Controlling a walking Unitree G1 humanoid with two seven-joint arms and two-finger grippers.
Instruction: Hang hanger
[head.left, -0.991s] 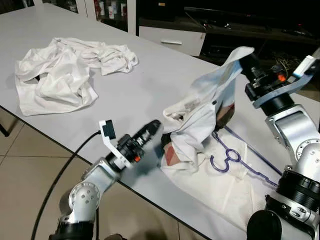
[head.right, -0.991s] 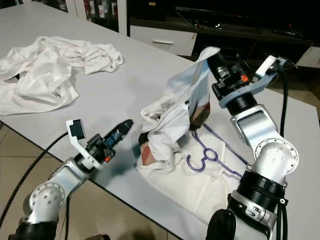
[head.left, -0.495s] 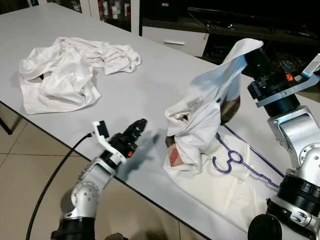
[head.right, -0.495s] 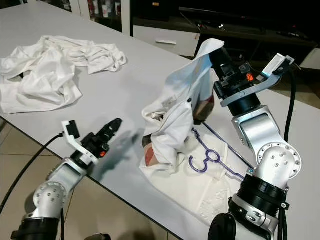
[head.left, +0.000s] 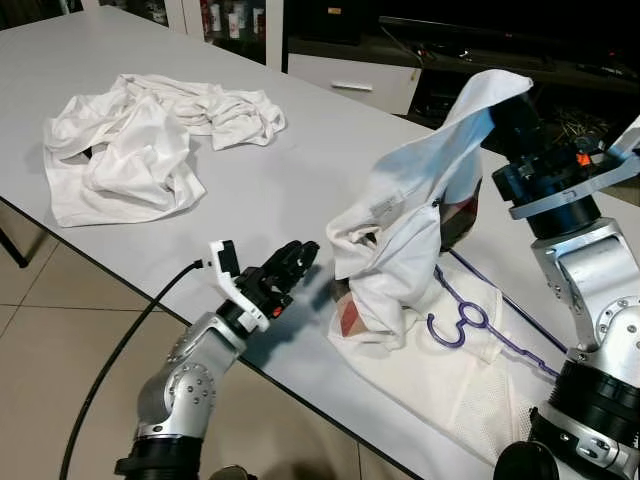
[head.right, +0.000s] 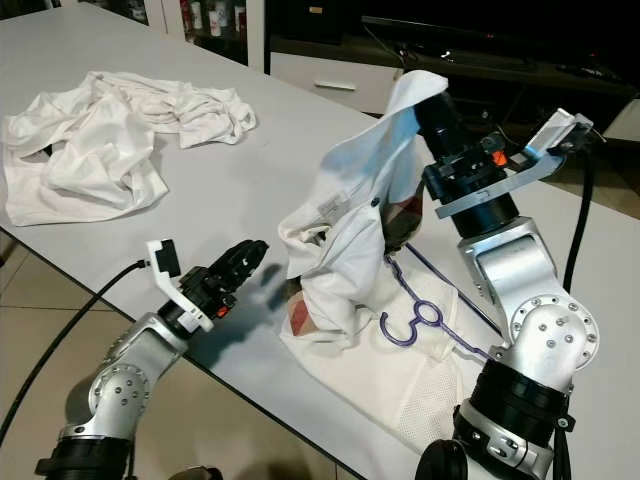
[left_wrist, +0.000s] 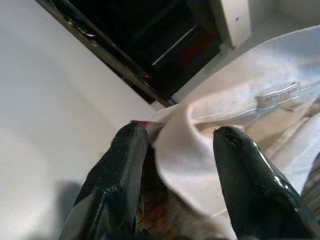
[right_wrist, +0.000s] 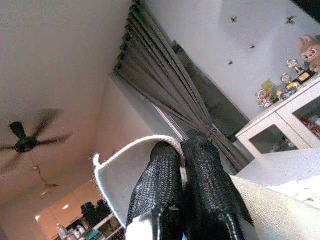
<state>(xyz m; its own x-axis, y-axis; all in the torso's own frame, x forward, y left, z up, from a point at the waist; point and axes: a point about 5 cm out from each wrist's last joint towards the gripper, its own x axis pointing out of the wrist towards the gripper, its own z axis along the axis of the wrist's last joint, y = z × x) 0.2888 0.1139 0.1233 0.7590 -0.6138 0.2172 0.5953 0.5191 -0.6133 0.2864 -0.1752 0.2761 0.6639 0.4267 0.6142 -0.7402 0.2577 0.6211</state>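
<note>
Left gripper (head.left: 303, 256) low over the table (head.left: 290, 160) edge, fingers spread apart, aimed at the collar fold of the white shirt (head.left: 405, 235); in the left wrist view the fabric edge sits between the two fingers (left_wrist: 125, 165), not yet pinched, its label off to the right. Far left on the table: a separate heap of white clothes (head.left: 140, 140), well apart, not in play. Middle: the shirt is lifted into a peak, lower part bunched on the table. Just right of the bunch, the purple hanger (head.left: 470, 325) lies flat on more white fabric, hook curled toward the shirt, arm running off toward the right. Right gripper (right_wrist: 187, 165) raised, fingers clamped tight on the shirt's top edge, holding it up.

Risks, as a judgement: left closes on too thin a fold or several layers, so the neck opening doesn't spread for the hanger. Right's pinch is at the very hem; a tug from the left could pull it free and drop the shirt over the hanger. Dragging fabric may also snag the hook and shift it.
</note>
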